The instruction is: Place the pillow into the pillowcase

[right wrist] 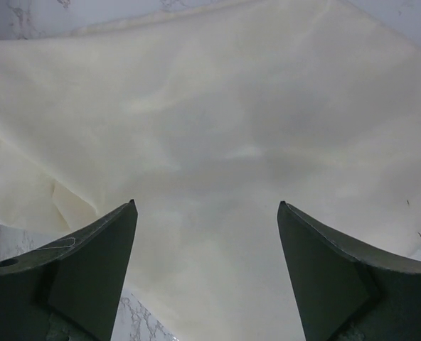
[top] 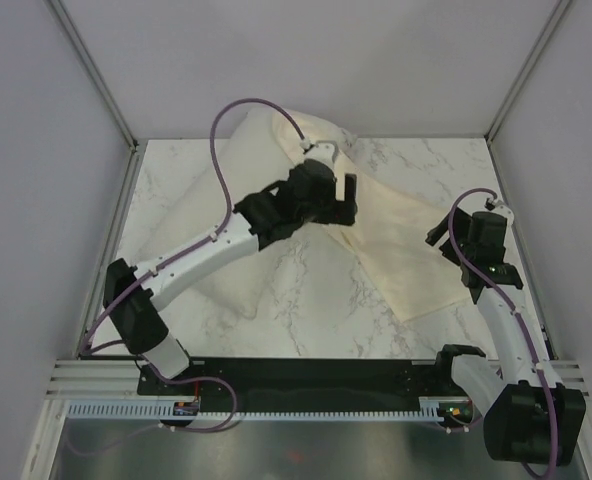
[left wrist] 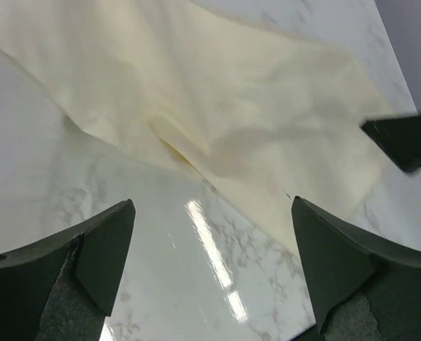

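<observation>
- White marble desk (top: 306, 300), glossy under the lights, boxed in by plain pale walls (top: 296, 60).
- The pillowcase (top: 396, 240) sprawled from the back wall down to the right front — limp, creased, cream.
- The pillow (top: 231, 180) lay back-left, partly under the left arm and the pillowcase's upper end; its outline was hard to trace.
- Left gripper (left wrist: 212, 204): jaws apart, empty, over bare desk at the pillowcase's edge.
- Right gripper (right wrist: 206, 206): jaws apart, empty, above the pillowcase.
- A dark shape (left wrist: 402, 138) was cut off at the left wrist view's right edge — unidentifiable.
</observation>
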Robot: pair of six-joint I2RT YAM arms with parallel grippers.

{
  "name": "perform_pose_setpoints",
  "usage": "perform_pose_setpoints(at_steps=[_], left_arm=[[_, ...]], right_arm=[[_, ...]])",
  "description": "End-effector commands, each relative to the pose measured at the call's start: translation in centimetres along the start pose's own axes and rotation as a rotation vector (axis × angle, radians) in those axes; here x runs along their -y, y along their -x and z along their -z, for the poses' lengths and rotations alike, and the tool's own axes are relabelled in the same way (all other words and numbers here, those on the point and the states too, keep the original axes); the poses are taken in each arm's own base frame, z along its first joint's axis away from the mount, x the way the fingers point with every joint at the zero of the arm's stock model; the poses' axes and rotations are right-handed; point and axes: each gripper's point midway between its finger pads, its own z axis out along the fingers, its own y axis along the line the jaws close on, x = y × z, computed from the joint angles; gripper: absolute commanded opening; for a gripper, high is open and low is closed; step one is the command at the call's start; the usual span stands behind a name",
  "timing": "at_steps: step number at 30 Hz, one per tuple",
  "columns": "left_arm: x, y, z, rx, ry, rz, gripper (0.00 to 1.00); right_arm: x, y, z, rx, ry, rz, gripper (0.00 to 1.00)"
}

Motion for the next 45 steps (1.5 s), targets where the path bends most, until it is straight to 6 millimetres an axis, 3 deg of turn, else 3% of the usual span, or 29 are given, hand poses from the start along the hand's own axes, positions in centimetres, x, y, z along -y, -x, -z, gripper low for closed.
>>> perform_pose_setpoints(at_steps=[1, 2, 3, 6, 9, 10, 14, 19, 20, 22, 23, 24, 26, 28, 29, 30, 31, 32, 33, 34, 35, 38, 40, 45], left_arm=[[2.8, -4.7, 1.2, -0.020, -0.054, -0.130, 1.00], [3.8, -6.3, 1.1, -0.043, -0.080, -0.155, 1.00], [4.8, -9.7, 0.3, -0.105, -0.087, -0.204, 1.00], [7.5, -14.0, -2.0, -0.187, -0.138, -0.261, 1.00], [9.7, -16.3, -3.3, -0.237, -0.182, -0.302, 1.00], [9.6, -18.3, -4.7, -0.278, -0.171, -0.317, 1.00], [12.3, -22.3, -6.2, -0.403, -0.265, -0.293, 1.00], [14.2, -24.5, -7.0, -0.435, -0.286, -0.281, 0.98], [14.2, -24.7, -7.3, -0.440, -0.284, -0.278, 0.93], [14.0, -25.5, -8.3, -0.453, -0.269, -0.276, 0.63], [13.9, -25.5, -8.7, -0.452, -0.257, -0.271, 0.50], [13.3, -25.3, -9.1, -0.455, -0.242, -0.259, 0.27], [12.7, -24.5, -9.1, -0.452, -0.232, -0.236, 0.03], [11.2, -22.6, -8.6, -0.426, -0.208, -0.217, 0.02], [10.0, -22.6, -8.5, -0.422, -0.181, -0.226, 0.02], [9.3, -20.3, -7.7, -0.386, -0.177, -0.215, 0.02], [8.6, -19.4, -7.3, -0.375, -0.166, -0.205, 0.02], [6.2, -19.5, -7.3, -0.397, -0.133, -0.185, 0.02], [5.4, -18.6, -6.7, -0.397, -0.140, -0.154, 0.02], [5.2, -16.6, -5.5, -0.371, -0.172, -0.114, 0.02], [3.1, -16.8, -5.1, -0.422, -0.201, -0.058, 0.02], [0.5, -15.1, -2.9, -0.407, -0.244, 0.041, 0.02], [0.2, -13.2, -1.9, -0.382, -0.312, 0.079, 0.02], [-2.8, -10.8, -0.3, -0.301, -0.192, 0.052, 0.02]], right_arm=[[1.1, 1.4, 1.0, 0.056, -0.088, -0.046, 0.89], [1.5, 1.5, 1.1, 0.062, -0.117, -0.064, 0.90], [1.8, 1.7, 1.3, 0.070, -0.140, -0.097, 0.90], [3.0, 2.4, 2.6, 0.110, -0.213, -0.149, 0.90], [3.7, 3.8, 4.3, 0.198, -0.249, -0.178, 0.91], [3.9, 4.0, 4.8, 0.211, -0.259, -0.184, 0.91], [4.1, 6.2, 7.4, 0.313, -0.269, -0.204, 0.92], [3.6, 7.8, 9.2, 0.361, -0.260, -0.202, 0.92], [3.7, 7.7, 9.1, 0.357, -0.261, -0.203, 0.92], [4.0, 7.1, 8.7, 0.344, -0.269, -0.199, 0.92], [4.1, 6.7, 8.5, 0.334, -0.272, -0.198, 0.92], [4.3, 6.2, 8.1, 0.320, -0.277, -0.191, 0.92], [4.5, 5.6, 7.7, 0.303, -0.278, -0.179, 0.91], [4.7, 5.0, 7.3, 0.286, -0.276, -0.158, 0.90], [4.6, 4.6, 7.0, 0.272, -0.267, -0.152, 0.89], [4.9, 4.1, 6.7, 0.261, -0.273, -0.151, 0.89], [5.0, 3.9, 6.6, 0.257, -0.272, -0.150, 0.88], [5.0, 3.5, 6.4, 0.247, -0.266, -0.148, 0.87], [4.9, 3.0, 6.1, 0.235, -0.256, -0.145, 0.86], [4.8, 2.7, 5.9, 0.224, -0.245, -0.140, 0.85], [4.4, 1.4, 5.4, 0.178, -0.208, -0.130, 0.83], [2.9, 0.0, 4.3, 0.129, -0.102, -0.111, 0.81], [2.0, -1.9, 3.4, 0.062, -0.026, -0.102, 0.82], [1.4, -5.8, 1.6, -0.094, 0.039, -0.076, 0.88]])
